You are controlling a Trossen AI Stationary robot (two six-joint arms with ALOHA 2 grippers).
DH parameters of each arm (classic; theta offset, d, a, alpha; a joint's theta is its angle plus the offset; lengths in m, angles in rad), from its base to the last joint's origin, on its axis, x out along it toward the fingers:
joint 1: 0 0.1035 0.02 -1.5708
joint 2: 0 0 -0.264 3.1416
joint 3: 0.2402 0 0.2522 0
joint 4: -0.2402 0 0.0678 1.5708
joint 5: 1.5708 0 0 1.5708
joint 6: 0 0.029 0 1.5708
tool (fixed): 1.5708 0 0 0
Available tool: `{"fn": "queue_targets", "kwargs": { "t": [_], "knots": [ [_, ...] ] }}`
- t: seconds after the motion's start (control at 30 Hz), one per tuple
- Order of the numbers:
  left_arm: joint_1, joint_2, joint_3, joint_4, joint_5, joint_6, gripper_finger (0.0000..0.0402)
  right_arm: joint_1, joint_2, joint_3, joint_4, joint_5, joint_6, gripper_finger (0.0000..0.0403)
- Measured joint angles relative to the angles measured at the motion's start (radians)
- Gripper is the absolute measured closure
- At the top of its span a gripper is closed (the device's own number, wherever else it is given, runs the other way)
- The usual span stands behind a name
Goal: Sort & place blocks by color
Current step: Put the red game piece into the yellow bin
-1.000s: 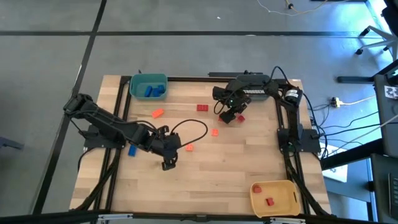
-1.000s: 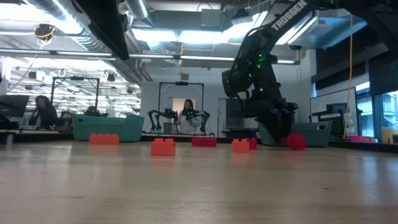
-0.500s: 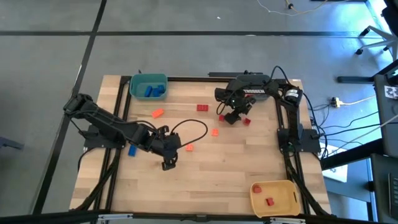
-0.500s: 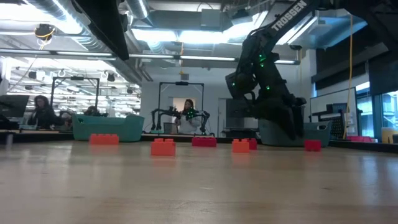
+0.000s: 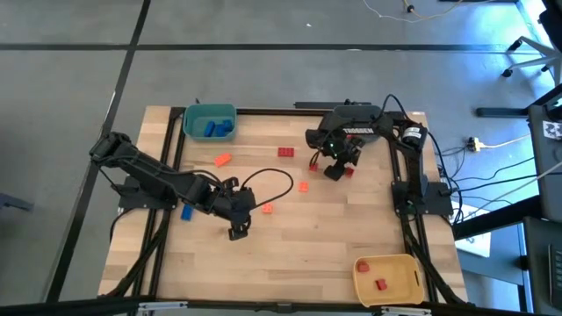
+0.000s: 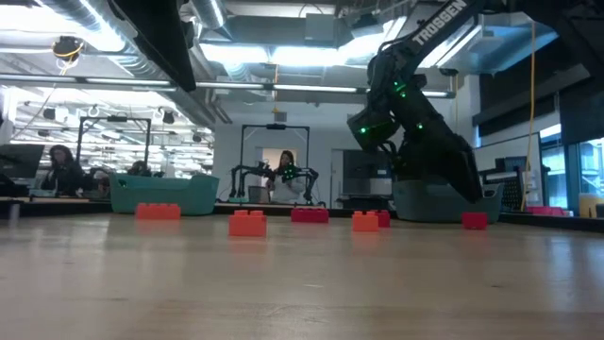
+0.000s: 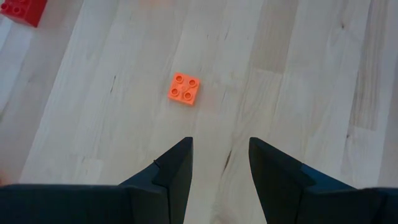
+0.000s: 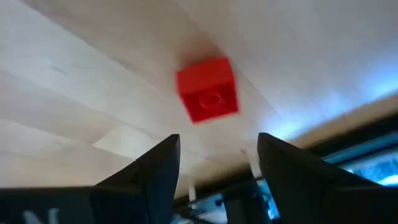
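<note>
High view: my right gripper (image 5: 338,171) has lifted clear, fingers apart, empty | red block (image 5: 349,170) dropped on the table just beside it, seemingly not touching | left gripper (image 5: 239,230) unchanged, parted near an orange block (image 5: 267,208).

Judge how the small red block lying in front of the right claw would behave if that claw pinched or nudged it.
The red block looks like moulded plastic, so probably stiff and light. Its flat, square faces suggest it would slide rather than roll. The smooth sides might slip from the open right claw if pinched off-centre.
</note>
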Motion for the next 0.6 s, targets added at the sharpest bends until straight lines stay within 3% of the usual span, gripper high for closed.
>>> {"fn": "queue_targets", "kwargs": {
  "t": [0.4, 0.6],
  "knots": [
    [0.009, 0.000, 0.000, 0.000, 0.000, 0.000, 0.0253, 0.037, 0.000, -0.183, 0.190, -0.012, -0.054, 0.0185],
    [0.029, 0.000, 0.000, 0.000, 0.009, 0.000, 0.0253, 0.037, 0.000, -0.153, 0.108, -0.010, -0.064, 0.0185]
  ]
}}
